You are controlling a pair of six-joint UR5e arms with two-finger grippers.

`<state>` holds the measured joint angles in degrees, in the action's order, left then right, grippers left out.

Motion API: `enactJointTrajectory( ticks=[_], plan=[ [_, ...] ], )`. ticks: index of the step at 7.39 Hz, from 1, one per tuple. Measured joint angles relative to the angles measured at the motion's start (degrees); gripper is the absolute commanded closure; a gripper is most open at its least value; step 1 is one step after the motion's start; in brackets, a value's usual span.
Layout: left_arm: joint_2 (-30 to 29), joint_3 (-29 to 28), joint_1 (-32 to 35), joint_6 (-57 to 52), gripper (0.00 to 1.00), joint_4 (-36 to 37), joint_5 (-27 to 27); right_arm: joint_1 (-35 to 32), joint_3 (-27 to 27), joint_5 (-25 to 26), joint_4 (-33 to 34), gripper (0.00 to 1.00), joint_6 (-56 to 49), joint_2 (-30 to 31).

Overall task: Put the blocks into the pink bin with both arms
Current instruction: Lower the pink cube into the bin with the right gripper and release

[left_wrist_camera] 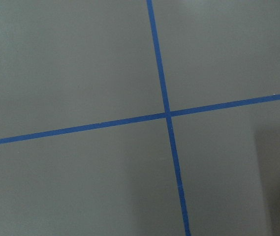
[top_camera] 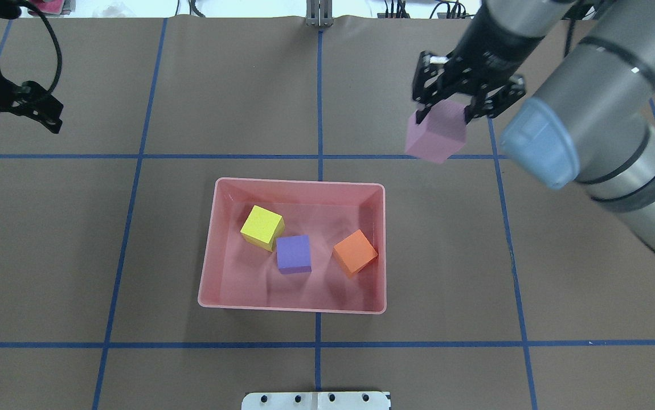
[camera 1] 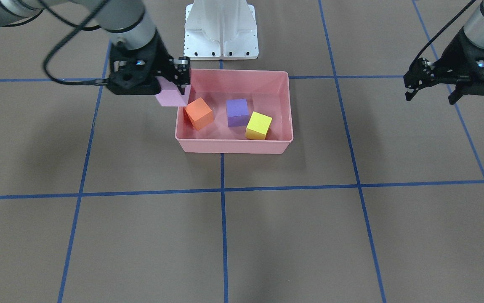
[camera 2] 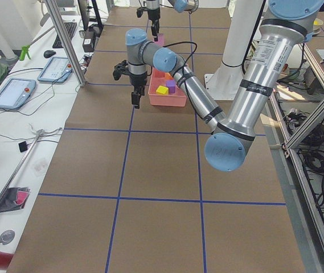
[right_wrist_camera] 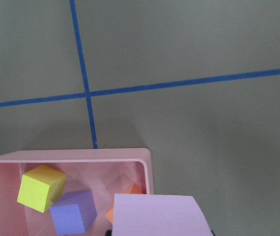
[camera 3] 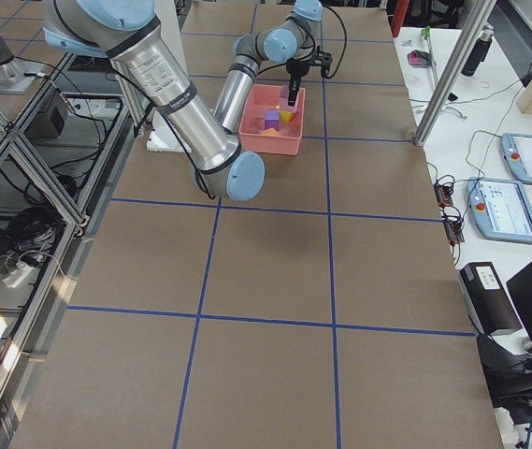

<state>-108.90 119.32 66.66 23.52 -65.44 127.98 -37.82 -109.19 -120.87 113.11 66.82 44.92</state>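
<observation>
Brown table (top_camera: pixel 77 256) with a blue tape grid, white pedestal (camera 1: pixel 221 29) on the robot's side. Overhead shows the right gripper (top_camera: pixel 441 117) clamped on the pink cube (top_camera: pixel 437 135), up in the air off a corner of the bin (top_camera: pixel 293 310). The left wrist view only gets table and tape. Front view has the left gripper (camera 1: pixel 431 93) with fingers spread. Three cubes sit in the bin: yellow (top_camera: pixel 262 226), purple (top_camera: pixel 294 253), orange (top_camera: pixel 355 251). Four cubes total, one bin.

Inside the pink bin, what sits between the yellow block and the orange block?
The purple block lies between the yellow block and the orange block, on the floor of the pink bin; the overhead view shows it.
</observation>
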Motion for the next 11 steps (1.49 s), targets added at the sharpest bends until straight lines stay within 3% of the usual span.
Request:
enactJointTrajectory(
  ticks=[1, 3, 4, 5, 9, 11],
  plan=[
    [0.4, -0.1, 0.6, -0.6, 0.0, 0.0, 0.9, 5.7, 1.1, 4.7, -1.8, 1.0, 3.5, -0.7],
    [0.8, -0.3, 1.0, -1.1, 0.0, 0.0, 1.3, 12.2, 3.4, 9.1, -4.8, 1.0, 7.1, -1.2],
    [0.9, -0.4, 1.2, -1.2, 0.0, -0.1, 1.3, 14.0, 4.1, 9.6, -5.3, 0.86, 8.1, -1.5],
    [0.9, -0.7, 1.4, -1.5, 0.0, -0.1, 1.3, 15.1, 4.7, 9.8, -5.5, 0.01, 8.6, -1.8],
    [1.9, -1.2, 1.6, -2.4, 0.0, -0.9, 1.3, 15.4, 4.5, 10.2, -5.6, 0.0, 8.6, -2.1],
    [4.2, -1.2, 2.0, -2.8, 0.0, -4.1, 1.2, 11.6, 2.3, 9.8, -5.4, 0.0, 7.4, -1.3]
  ],
)
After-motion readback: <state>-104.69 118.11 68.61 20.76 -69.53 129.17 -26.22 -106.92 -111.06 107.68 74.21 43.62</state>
